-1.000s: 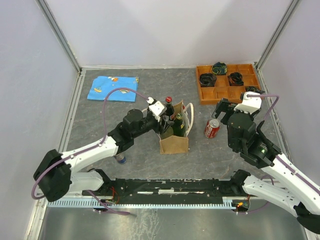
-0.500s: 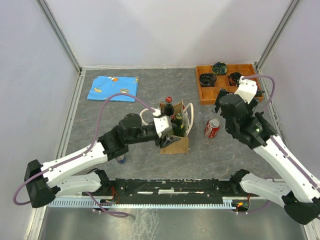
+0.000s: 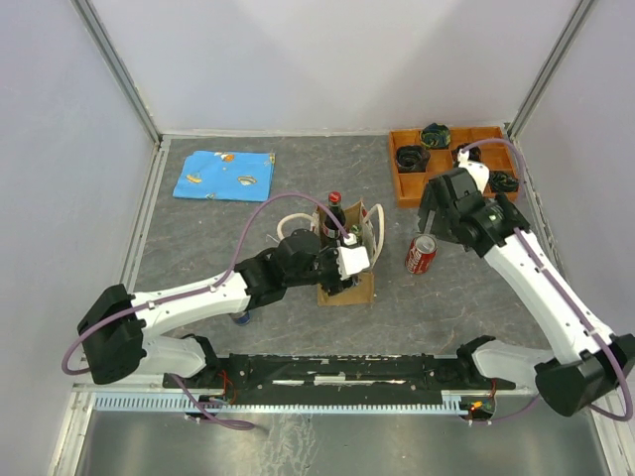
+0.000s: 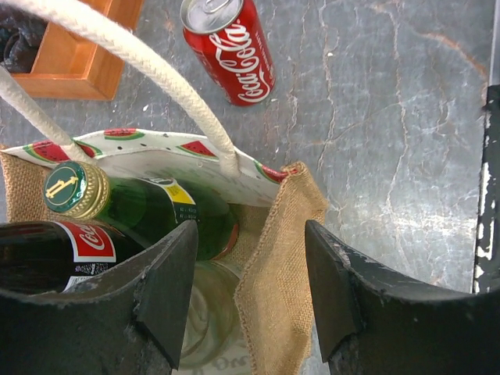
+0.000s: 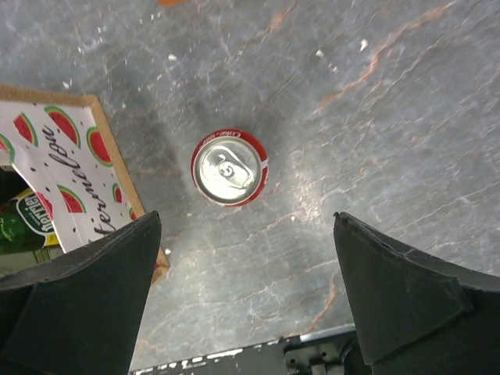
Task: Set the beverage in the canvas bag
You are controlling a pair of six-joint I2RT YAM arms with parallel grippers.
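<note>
The canvas bag (image 3: 346, 289) stands mid-table and holds a green bottle (image 4: 148, 207), a Coca-Cola bottle (image 4: 62, 250) and a clear glass container. It also shows at the left edge of the right wrist view (image 5: 58, 176). A red Coca-Cola can (image 3: 421, 255) stands upright on the table just right of the bag, seen from above in the right wrist view (image 5: 230, 166). My left gripper (image 3: 349, 265) is open over the bag, its jaws either side of the burlap side edge (image 4: 277, 281). My right gripper (image 3: 438, 215) is open wide and empty, above and beyond the can.
An orange compartment tray (image 3: 446, 184) with dark items stands at the back right. A blue cloth (image 3: 224, 175) lies at the back left. A small blue can (image 3: 239, 316) stands under the left arm. The metal rail (image 3: 327, 372) runs along the near edge.
My left gripper has moved right and toward me, onto the bag's near right side. My right arm has stretched out and its gripper has moved down above the can.
</note>
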